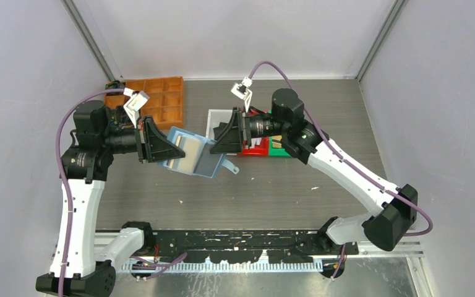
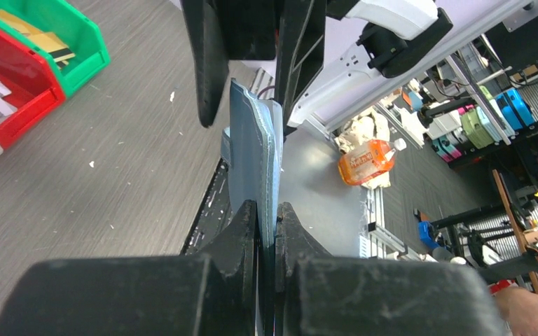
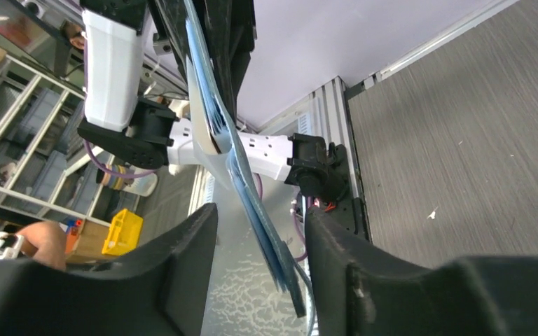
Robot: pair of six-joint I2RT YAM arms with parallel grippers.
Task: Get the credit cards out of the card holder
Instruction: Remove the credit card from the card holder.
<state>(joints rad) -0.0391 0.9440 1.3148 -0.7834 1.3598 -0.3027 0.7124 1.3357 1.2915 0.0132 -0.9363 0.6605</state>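
Clamping the holder's [image 1: 213, 163] left edge, the left fingers [image 1: 161, 147] press together on it and hold it above the table [image 1: 272, 192], mid-scene. The right fingers [image 1: 222, 138] stand apart, straddling its right edge; contact is unclear. Only the top view shows a pale card [image 1: 184, 156] inside. Wrist views show the holder edge-on. A red bin [image 2: 21, 105] and green bin [image 2: 77, 49] sit just right; bare table lies nearer.
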